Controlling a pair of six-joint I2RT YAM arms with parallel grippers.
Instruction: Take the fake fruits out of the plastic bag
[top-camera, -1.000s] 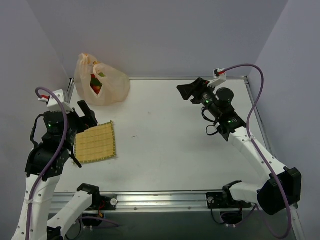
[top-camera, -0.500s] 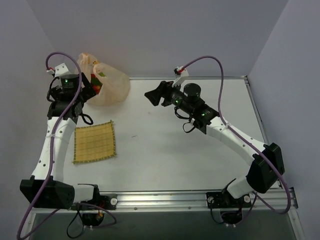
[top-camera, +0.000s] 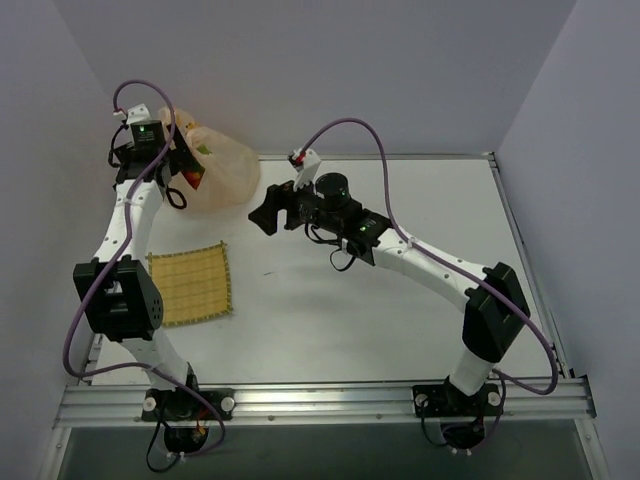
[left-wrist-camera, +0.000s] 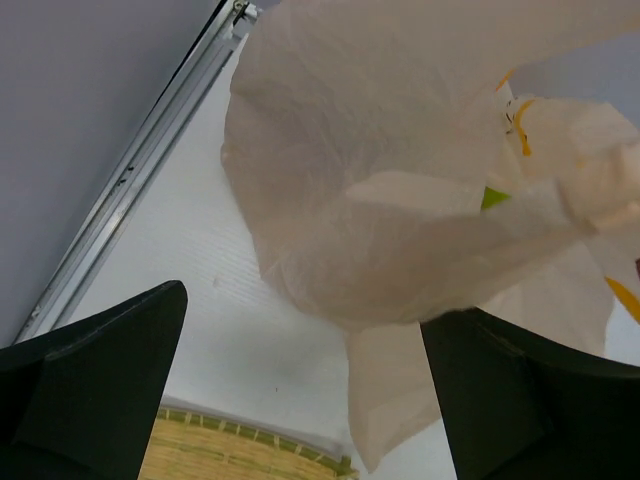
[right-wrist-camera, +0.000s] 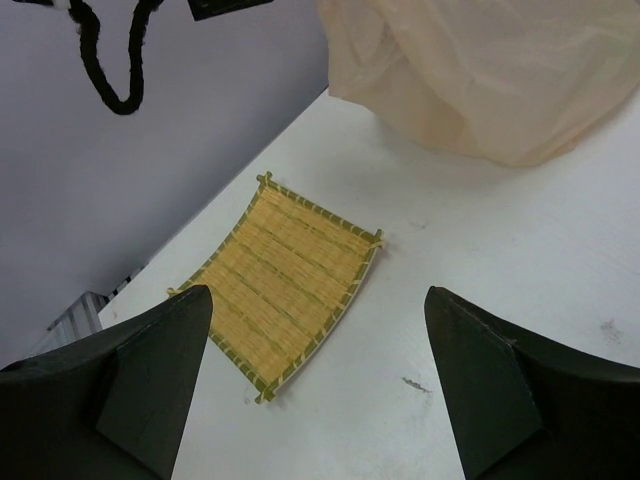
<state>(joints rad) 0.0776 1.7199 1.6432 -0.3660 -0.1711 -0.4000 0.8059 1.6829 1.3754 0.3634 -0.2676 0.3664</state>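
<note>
The pale-orange plastic bag (top-camera: 222, 168) stands at the far left corner of the table. Red and green fake fruits (top-camera: 194, 176) show through its open mouth. My left gripper (top-camera: 168, 160) is open at the bag's left side, near the mouth. In the left wrist view the bag (left-wrist-camera: 400, 180) fills the upper right and a loose flap hangs between the open fingers (left-wrist-camera: 90, 390); a sliver of green fruit (left-wrist-camera: 492, 197) shows. My right gripper (top-camera: 265, 214) is open and empty, just right of the bag and above the table. The right wrist view shows the bag (right-wrist-camera: 480, 70) ahead.
A square yellow woven mat (top-camera: 190, 286) lies flat at the left, in front of the bag; it also shows in the right wrist view (right-wrist-camera: 290, 290). The table's metal rail (left-wrist-camera: 140, 170) and the wall run close to the left of the bag.
The left arm has stretched out from near the mat up to the bag's left side. The right gripper has moved left across the table to just right of the bag.
</note>
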